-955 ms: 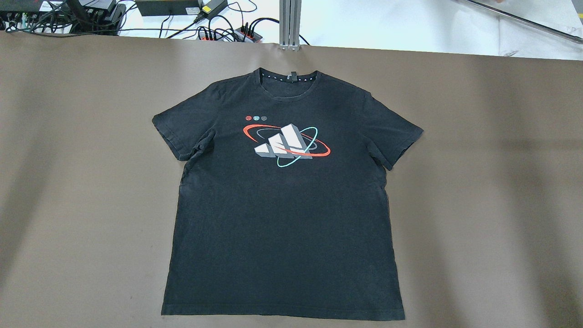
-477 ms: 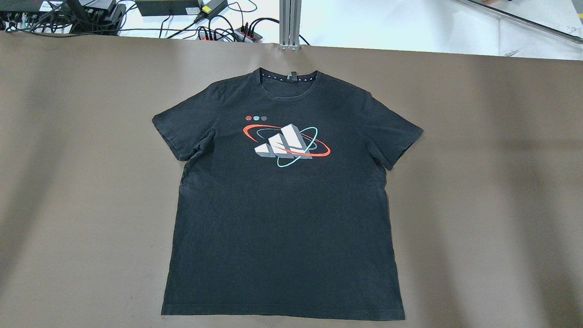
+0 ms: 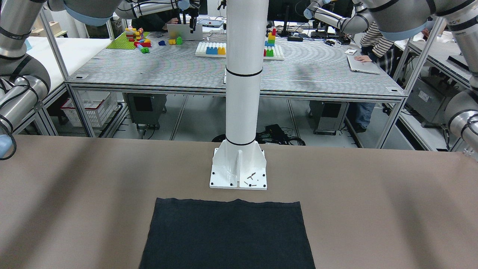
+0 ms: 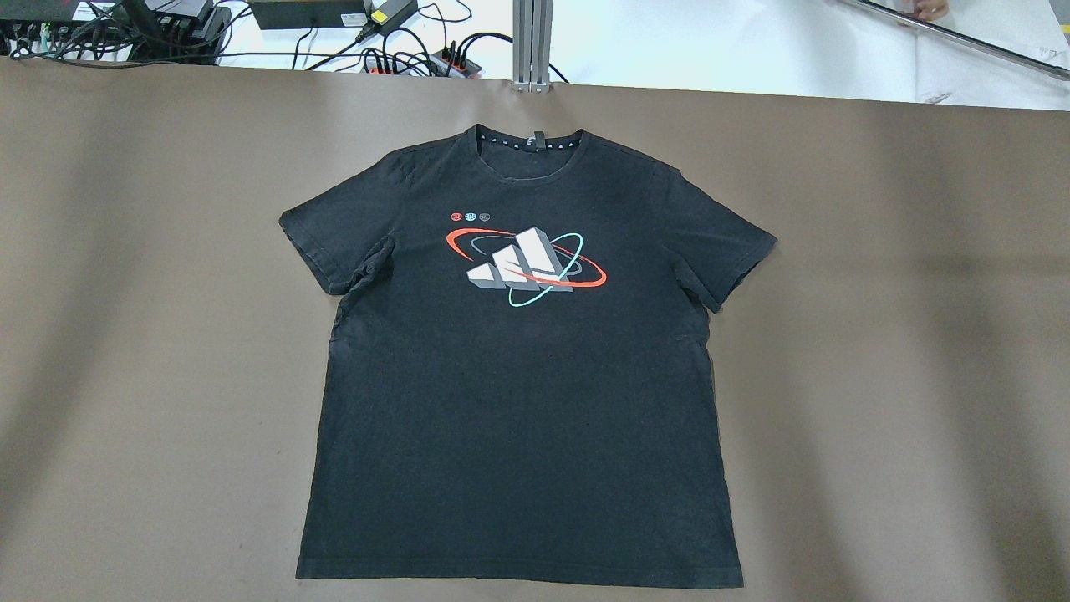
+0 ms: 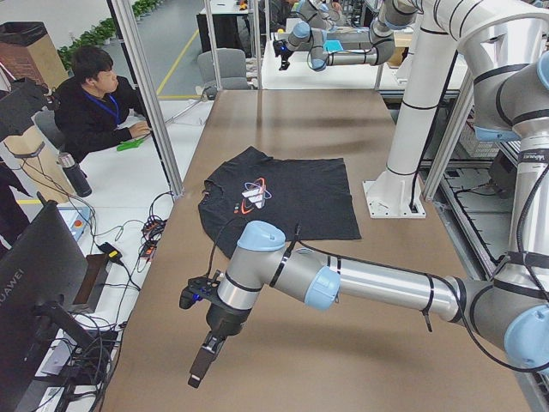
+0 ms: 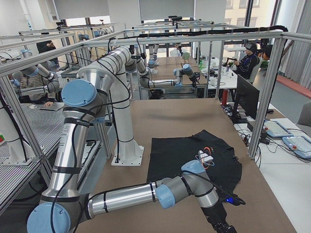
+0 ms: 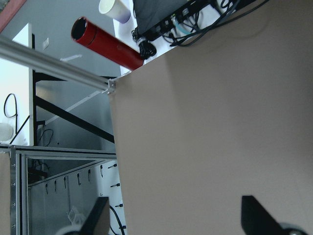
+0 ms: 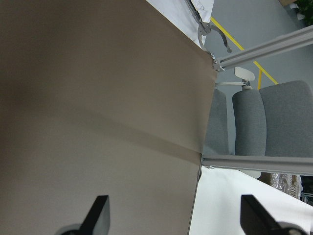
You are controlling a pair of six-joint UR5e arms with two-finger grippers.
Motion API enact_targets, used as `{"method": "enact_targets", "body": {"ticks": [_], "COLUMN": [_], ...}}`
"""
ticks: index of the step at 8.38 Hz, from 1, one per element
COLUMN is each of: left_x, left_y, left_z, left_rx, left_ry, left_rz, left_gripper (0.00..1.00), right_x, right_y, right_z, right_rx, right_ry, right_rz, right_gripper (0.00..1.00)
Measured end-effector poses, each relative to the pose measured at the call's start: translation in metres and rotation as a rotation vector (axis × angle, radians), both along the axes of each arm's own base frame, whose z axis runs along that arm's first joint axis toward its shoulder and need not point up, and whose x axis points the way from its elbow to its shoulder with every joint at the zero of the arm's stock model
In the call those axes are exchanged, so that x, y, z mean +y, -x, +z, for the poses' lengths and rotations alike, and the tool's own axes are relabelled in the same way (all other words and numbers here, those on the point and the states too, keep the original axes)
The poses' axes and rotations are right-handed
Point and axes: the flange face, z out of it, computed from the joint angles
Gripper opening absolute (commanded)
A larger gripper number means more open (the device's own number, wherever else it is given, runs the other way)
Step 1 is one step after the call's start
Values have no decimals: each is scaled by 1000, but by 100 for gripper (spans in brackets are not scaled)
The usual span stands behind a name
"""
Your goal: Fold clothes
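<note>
Black T-shirt [image 4: 518,418] lies flat on the table [image 4: 903,351]; left gripper [image 7: 176,220] and right gripper [image 8: 173,218] both gape wide, holding nothing.

The front-facing view's bottom edge cuts off the collar end of the black T-shirt [image 3: 227,235], hiding its sleeves and print. The right gripper [image 6: 223,225] runs off the bottom of the right-side view, and each wrist view shows only 2 fingertips [image 7: 100,218].
</note>
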Motion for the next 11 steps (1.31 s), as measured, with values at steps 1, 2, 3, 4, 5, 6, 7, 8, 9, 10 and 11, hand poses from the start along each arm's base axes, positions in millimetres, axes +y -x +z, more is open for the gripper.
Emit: {"method": "enact_targets", "body": {"ticks": [1, 2, 3, 4, 5, 6, 7, 8, 9, 10, 11], "left_x": [-15, -31, -49, -68, -85, -101, -115, -128, -138, -144, -147], "left_y": [-15, -28, -40, -60, -86, -115, -147, -181, -217, -255, -290], "left_z": [-9, -14, -18, -23, -29, -35, -37, -35, -36, -45, -57], "left_rx": [16, 55, 103, 162, 221, 276, 338, 404, 459, 508, 550], "left_ry": [-12, -15, -17, -14, -6, 0, 7, 14, 17, 28, 44], "left_rz": [28, 52, 64, 67, 60, 51, 54, 68, 82, 88, 88], "left_gripper": [95, 95, 95, 95, 95, 95, 95, 95, 95, 95, 95], "right_x": [-22, -50, -77, -103, -126, -145, -158, -165, -170, -173, -173], "right_y": [8, 22, 47, 81, 116, 156, 202, 244, 281, 312, 332], "right_z": [4, 7, 8, 8, 4, -5, -19, -33, -49, -67, -82], "right_rx": [-12, -37, -73, -111, -151, -197, -248, -294, -336, -378, -421], "right_ry": [10, 22, 43, 58, 62, 66, 74, 87, 97, 107, 120], "right_rz": [3, 14, 39, 58, 77, 100, 122, 139, 153, 157, 155], "right_gripper": [94, 94, 94, 94, 94, 94, 94, 94, 94, 94, 94]}}
